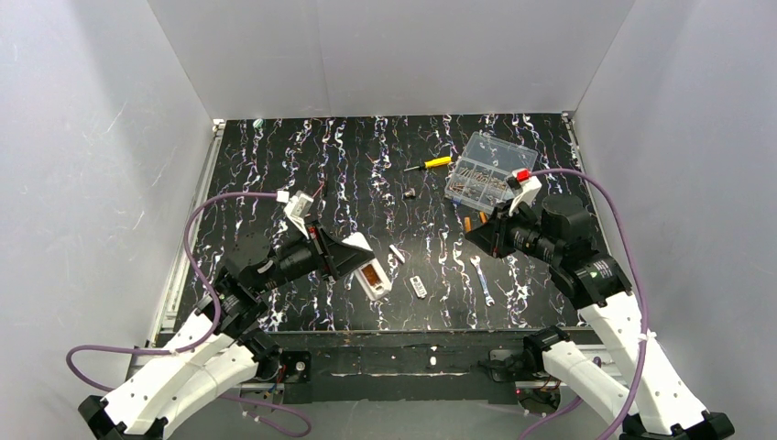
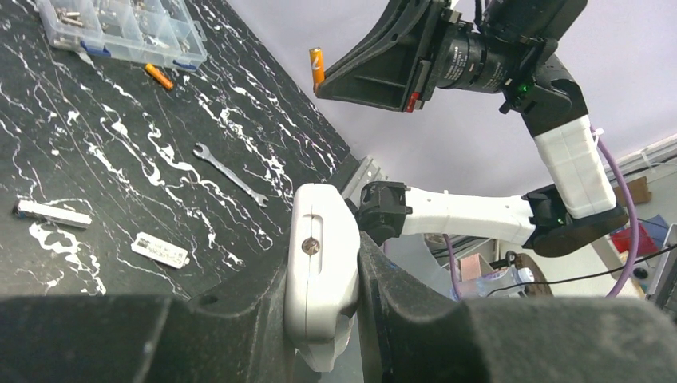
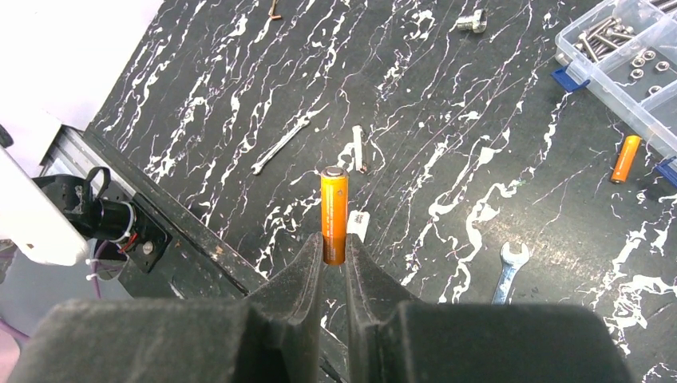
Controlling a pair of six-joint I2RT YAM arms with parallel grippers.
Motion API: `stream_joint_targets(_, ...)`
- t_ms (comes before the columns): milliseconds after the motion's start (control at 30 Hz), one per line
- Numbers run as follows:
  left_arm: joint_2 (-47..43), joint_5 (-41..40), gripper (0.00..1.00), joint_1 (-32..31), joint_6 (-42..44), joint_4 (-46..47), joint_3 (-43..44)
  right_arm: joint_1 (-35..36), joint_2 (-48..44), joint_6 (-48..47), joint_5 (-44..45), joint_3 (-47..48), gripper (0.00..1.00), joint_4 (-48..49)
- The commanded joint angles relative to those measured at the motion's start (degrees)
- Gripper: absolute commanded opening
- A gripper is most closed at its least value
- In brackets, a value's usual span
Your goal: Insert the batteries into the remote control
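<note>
Your left claw (image 1: 359, 259) clamps the remote (image 2: 322, 271) over the counter's (image 1: 275, 165) near side; your right claw (image 3: 334, 247) pinches 1 battery (image 3: 334, 211) by its end, a 2nd battery (image 3: 626, 158) lying far right.

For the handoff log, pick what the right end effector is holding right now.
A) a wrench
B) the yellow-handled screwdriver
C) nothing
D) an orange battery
D: the right end effector is shut on the lower end of the orange battery, while the wrench and the screwdriver lie on the table.
</note>
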Motion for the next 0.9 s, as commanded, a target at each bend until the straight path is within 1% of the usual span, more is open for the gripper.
stream_joint_targets(0, -1.3, 2.3, 0.00, -0.2, 3.7, 9.7, -0.7, 0.2, -0.8, -0.5, -0.8, -0.2, 0.01, 2.8)
stream_joint_targets(100, -1.5, 2.7, 0.00, -0.2, 4.0, 13.7, -2.0, 0.2, -0.7, -0.2, -0.9, -0.6, 0.01, 3.6)
stream_joint_targets(233, -1.2, 5.1, 0.00, -0.2, 4.4, 18.5, -3.1, 0.2, -0.9, -0.1, -1.1, -1.1, 0.01, 4.3)
stream_joint_targets(367, 0.0, 11.7, 0.00, -0.2, 6.3, 28.0, -4.8, 0.2, -1.9, -1.3, -1.5, -2.4, 0.01, 6.4)
stream_joint_targets(433, 0.4, 13.1, 0.00, -0.2, 6.5, 31.6, -5.5, 0.2, -3.0, -1.7, -1.3, -3.5, 0.01, 8.1)
stream_joint_targets(567, 0.1, 12.6, 0.00, -0.2, 6.4, 33.9, -6.5, 0.2, -5.8, -2.5, -0.9, -5.5, 0.01, 11.1)
stream_joint_targets(733, -0.5, 11.3, 0.00, -0.2, 6.1, 32.8, -7.1, 0.2, -8.6, -3.7, -1.7, -7.1, 0.01, 14.3)
stream_joint_targets(800, -0.4, 9.4, 0.00, -0.1, 5.0, 31.5, -7.4, 0.2, -9.0, -5.0, -1.7, -7.4, 0.01, 15.8)
stream_joint_targets(867, 0.0, 5.0, 0.00, -0.2, 3.5, 30.3, -8.7, 0.3, -8.8, -6.7, -0.6, -7.3, 0.01, 17.5)
